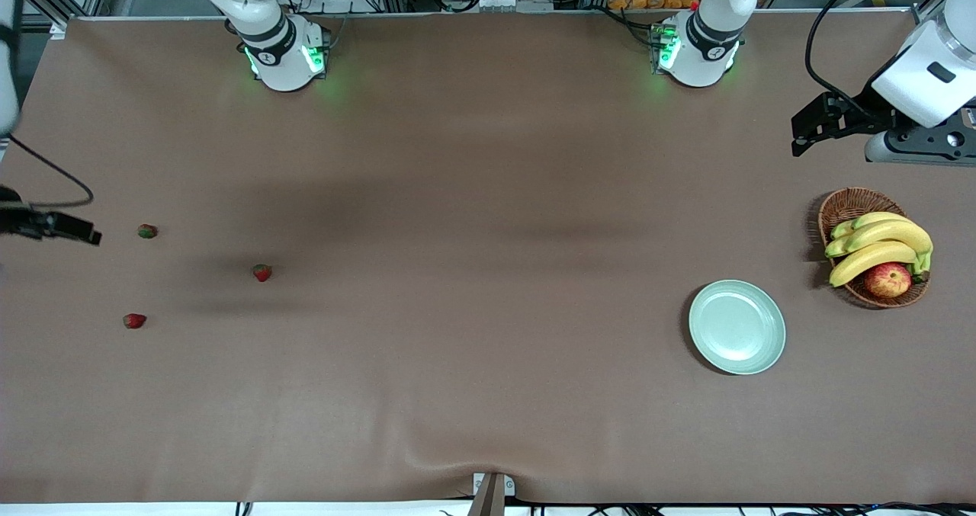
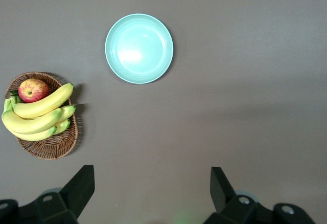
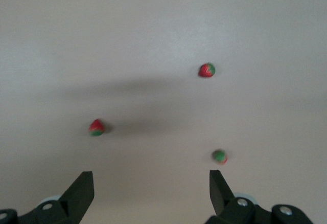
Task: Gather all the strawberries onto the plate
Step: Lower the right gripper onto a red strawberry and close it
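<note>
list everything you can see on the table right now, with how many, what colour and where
strawberries: three, red with green tops, one greener, scattered on the bare table at the right arm's end, none on the plate
plate: one, pale mint green, nothing on it, toward the left arm's end, beside the basket and nearer the front camera
basket: one, brown wicker, at the left arm's end
bananas: one bunch, yellow with green tips, in the basket
apple: one, red and yellow, in the basket beside the bananas
table: one, brown cover
left gripper: open, up over the left arm's end, waiting
right gripper: open, above the strawberries, holding nothing
</note>
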`<state>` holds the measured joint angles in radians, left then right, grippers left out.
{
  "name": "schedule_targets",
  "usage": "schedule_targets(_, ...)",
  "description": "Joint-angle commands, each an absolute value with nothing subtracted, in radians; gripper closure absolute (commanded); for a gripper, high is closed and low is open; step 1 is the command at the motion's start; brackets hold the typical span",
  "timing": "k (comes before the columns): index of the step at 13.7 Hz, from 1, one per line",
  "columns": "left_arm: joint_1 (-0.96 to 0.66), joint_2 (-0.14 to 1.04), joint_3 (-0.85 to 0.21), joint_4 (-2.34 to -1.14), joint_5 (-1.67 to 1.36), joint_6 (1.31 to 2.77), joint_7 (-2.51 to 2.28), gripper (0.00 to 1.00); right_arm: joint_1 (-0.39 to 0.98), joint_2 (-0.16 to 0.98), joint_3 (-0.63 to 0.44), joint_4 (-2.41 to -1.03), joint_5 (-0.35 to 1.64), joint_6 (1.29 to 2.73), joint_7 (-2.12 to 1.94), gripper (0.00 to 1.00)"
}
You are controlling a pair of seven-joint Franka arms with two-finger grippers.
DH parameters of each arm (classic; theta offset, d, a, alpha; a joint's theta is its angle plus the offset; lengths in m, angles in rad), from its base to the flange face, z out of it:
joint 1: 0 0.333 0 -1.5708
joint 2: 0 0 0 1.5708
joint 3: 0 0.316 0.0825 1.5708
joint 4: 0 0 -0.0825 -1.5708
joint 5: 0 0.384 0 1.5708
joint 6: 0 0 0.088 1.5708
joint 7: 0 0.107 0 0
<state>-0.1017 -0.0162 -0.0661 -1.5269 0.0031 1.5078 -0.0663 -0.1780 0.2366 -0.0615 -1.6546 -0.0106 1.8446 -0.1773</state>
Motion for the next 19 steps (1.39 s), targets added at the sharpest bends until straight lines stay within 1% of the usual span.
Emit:
schedule_targets(1,-0.100,-0.012,-0.067,-1.511,0.021,1.496,-0.048,0.00,-0.248,0.260,-0.048,-1.741,-0.038,1.969,-0.328,0.00)
schedule_targets(3,-0.100,-0.011,-0.067,-1.509,0.021,1.497,-0.048,0.00,-0.291,0.313,-0.049,-1.773,-0.038,2.014,-0.440,0.00)
schedule_targets(5,-0.101,-0.011,-0.067,-1.509,0.021,1.499,-0.048,0.00,-0.342,0.356,-0.051,-1.830,-0.038,2.101,-0.538,0.00)
schedule_targets(7,-0.101,-0.011,-0.067,-1.509,0.021,1.499,-0.048,0.00,-0.365,0.371,-0.060,-1.911,-0.040,2.196,-0.581,0.00)
schedule_targets(10,-0.100,-0.011,-0.066,-1.509,0.018,1.499,-0.048,0.00,-0.365,0.405,-0.080,-1.968,-0.044,2.207,-0.584,0.00)
schedule_targets(13,-0.103,-0.009,-0.069,-1.509,0.021,1.500,-0.054,0.00,-0.367,0.440,-0.083,-1.991,-0.081,2.220,-0.584,0.00)
schedule_targets(17,-0.100,-0.009,-0.069,-1.509,0.020,1.500,-0.055,0.00,-0.367,0.469,-0.095,-2.005,-0.127,2.295,-0.584,0.00)
schedule_targets(19,-0.100,-0.009,-0.067,-1.509,0.021,1.500,-0.055,0.00,-0.367,0.483,-0.101,-2.008,-0.129,2.295,-0.584,0.00)
